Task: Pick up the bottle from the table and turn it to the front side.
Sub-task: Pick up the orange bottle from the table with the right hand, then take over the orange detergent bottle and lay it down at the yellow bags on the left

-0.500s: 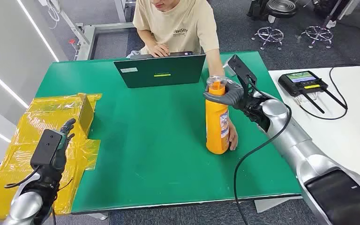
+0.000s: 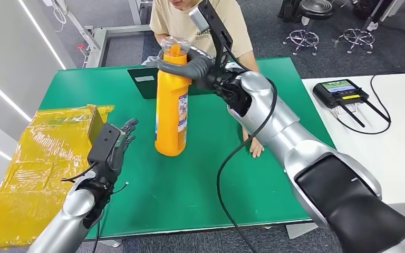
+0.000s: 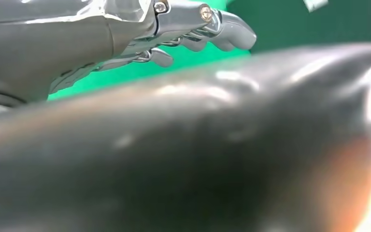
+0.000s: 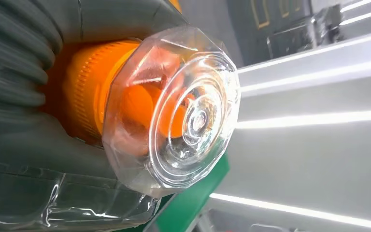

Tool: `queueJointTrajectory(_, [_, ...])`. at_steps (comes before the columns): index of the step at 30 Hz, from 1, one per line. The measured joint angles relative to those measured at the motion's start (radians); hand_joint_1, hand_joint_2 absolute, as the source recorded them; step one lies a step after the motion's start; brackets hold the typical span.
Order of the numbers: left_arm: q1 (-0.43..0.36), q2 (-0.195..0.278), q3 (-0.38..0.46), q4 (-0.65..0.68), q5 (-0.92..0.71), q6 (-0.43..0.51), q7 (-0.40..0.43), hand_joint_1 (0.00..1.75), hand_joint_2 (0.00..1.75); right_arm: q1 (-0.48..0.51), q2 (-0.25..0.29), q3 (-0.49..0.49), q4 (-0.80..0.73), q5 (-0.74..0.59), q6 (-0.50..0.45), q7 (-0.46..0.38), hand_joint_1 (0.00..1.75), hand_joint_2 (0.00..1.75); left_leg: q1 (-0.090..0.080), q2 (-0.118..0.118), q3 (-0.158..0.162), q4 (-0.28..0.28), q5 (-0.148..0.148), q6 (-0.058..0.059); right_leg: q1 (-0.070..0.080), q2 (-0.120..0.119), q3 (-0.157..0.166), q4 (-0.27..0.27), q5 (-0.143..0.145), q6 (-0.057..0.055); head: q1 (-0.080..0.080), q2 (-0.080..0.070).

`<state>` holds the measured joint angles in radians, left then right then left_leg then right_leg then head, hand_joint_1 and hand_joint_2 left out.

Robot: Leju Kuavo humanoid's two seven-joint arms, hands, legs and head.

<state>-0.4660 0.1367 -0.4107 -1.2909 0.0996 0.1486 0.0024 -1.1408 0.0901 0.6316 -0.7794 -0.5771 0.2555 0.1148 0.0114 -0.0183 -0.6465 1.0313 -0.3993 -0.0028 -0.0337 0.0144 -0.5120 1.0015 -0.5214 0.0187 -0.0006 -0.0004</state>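
since the earlier frame the bottle (image 2: 172, 103) has travelled from the right side of the tabletop (image 2: 200, 179) toward its centre, and the left robot hand (image 2: 117, 143) has risen from the left edge toward it. right robot hand (image 2: 192, 66) is clamped round the bottle neck below the clear cap (image 4: 174, 111). left robot hand is empty, fingers apart. bottle hangs upright, long axis vertical, cap up, label facing right. risk: a neck-only grip may let the bottle swing or slip during rotation.

Right hand (image 2: 192, 66) clasped (left hand (image 2: 117, 143) open-fingered)
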Motion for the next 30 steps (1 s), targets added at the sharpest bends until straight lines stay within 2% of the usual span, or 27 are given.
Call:
queueJointTrajectory(8, [-0.075,-0.119,-0.082,0.103,-0.032,-0.017,0.005,0.00,0.00,-0.007,0.028,-0.008,0.002,-0.048,-0.039,0.003,1.75,1.75,-0.001,-0.001,-0.001,0.002,0.001,0.001,-0.001,-0.001,0.000,0.000,0.002,0.002,0.000,0.000])
queueJointTrajectory(12, [-0.113,-0.162,-0.109,0.145,-0.038,-0.017,0.010,0.00,1.75,-0.007,0.029,-0.012,0.013,-0.048,-0.046,0.003,1.75,1.75,-0.001,-0.001,0.000,0.002,0.001,0.001,-0.001,0.000,0.000,0.000,0.002,0.003,0.000,0.000])
queueJointTrajectory(22, [-0.134,-0.191,-0.153,0.175,-0.032,-0.016,0.015,0.00,1.75,0.003,0.021,-0.022,0.020,-0.033,-0.051,0.003,1.75,1.75,0.000,0.000,-0.001,0.002,0.001,0.001,-0.001,0.001,0.000,0.000,0.002,0.003,0.000,0.000])
queueJointTrajectory(23, [-0.136,-0.193,-0.157,0.180,-0.031,-0.016,0.016,0.38,1.75,0.005,0.019,-0.024,0.020,-0.032,-0.051,0.003,1.75,1.75,0.000,0.000,-0.001,0.002,0.001,0.001,-0.001,0.001,-0.001,0.000,0.002,0.003,0.000,0.000])
queueJointTrajectory(26, [-0.137,-0.194,-0.163,0.183,-0.029,-0.017,0.016,1.68,1.75,0.007,0.018,-0.025,0.020,-0.032,-0.052,0.004,1.75,1.75,0.000,0.000,-0.001,0.002,0.001,0.001,-0.001,0.001,0.000,0.000,0.002,0.003,0.000,0.000])
queueJointTrajectory(27, [-0.138,-0.194,-0.165,0.184,-0.027,-0.019,0.015,1.75,1.75,0.008,0.017,-0.026,0.019,-0.031,-0.053,0.005,1.75,1.75,0.000,0.000,-0.001,0.002,0.001,0.001,-0.001,0.001,0.000,0.000,0.002,0.003,0.000,0.000])
queueJointTrajectory(30, [-0.136,-0.194,-0.173,0.178,-0.013,-0.024,0.015,1.75,1.75,0.015,0.013,-0.032,0.012,-0.027,-0.054,0.010,1.75,1.75,-0.001,0.000,-0.001,0.002,0.001,0.001,-0.001,0.001,0.000,0.000,0.002,0.003,0.000,0.000])
